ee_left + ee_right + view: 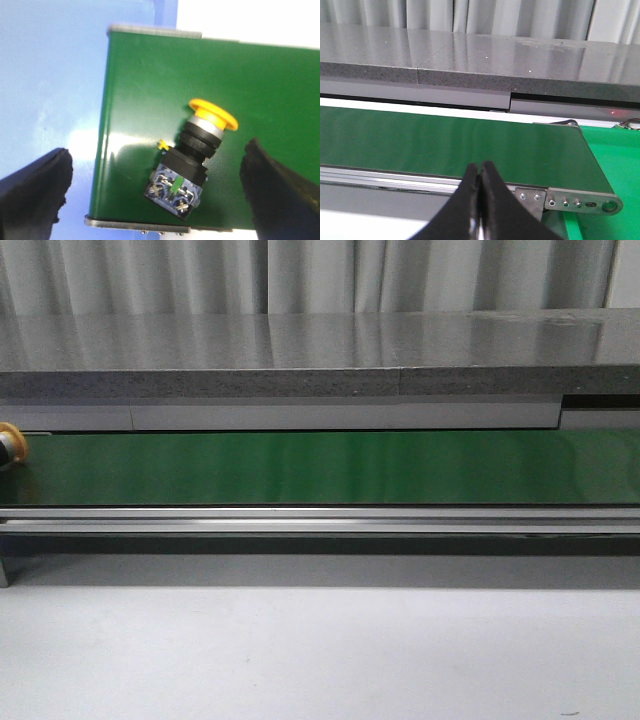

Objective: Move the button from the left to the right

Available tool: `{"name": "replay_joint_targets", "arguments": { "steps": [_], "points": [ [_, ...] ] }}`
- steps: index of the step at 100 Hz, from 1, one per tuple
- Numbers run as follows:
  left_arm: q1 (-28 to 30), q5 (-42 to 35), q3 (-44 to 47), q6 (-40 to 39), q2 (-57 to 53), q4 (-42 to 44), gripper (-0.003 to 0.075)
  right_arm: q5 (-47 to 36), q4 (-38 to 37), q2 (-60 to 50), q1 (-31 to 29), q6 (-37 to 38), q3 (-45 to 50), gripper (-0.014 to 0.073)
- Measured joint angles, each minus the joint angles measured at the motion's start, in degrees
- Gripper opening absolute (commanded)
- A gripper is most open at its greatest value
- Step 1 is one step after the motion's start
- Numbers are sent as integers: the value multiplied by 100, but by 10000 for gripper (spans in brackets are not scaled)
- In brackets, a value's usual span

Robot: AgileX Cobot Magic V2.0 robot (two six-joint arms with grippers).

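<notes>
The button [192, 160] lies on its side on the green conveyor belt [145, 85], near the belt's left end. Its yellow-orange cap [213, 112] points away from the black body, whose terminal face shows blue and green marks. In the front view only the button [10, 445] shows, at the far left edge of the belt [330, 468]. My left gripper [157, 152] hovers over it, open, with one black finger [42, 190] off the belt's end and the other finger [280, 195] over the belt. My right gripper [480, 169] is shut on nothing, near the belt's right end [570, 150].
A long grey stone ledge [320, 355] runs behind the belt. A metal side rail [320, 520] edges the belt's front, with white tabletop [320, 650] before it. A bolted metal bracket [580, 202] caps the belt's right end, with a green surface [615, 150] beyond.
</notes>
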Motion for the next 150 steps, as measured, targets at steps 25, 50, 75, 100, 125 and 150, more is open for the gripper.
{"name": "replay_joint_targets", "arguments": {
  "steps": [25,50,75,100,125,150],
  "points": [
    [-245,-295,408,101,-1589,0,645,0,0,0,0,0,0,-68],
    [-891,-1414,1917,136,-3526,-167,644,0,0,0,0,0,0,-68],
    [-1022,-2117,3628,143,-5371,-386,644,0,0,0,0,0,0,-68],
    [-1022,-2283,4467,143,-6936,-437,644,0,0,0,0,0,0,-68],
    [-1022,-2420,4636,143,-7374,-446,587,0,0,0,0,0,0,-68],
    [-1022,-2493,4807,143,-7374,-435,255,0,0,0,0,0,0,-68]
  ]
}}
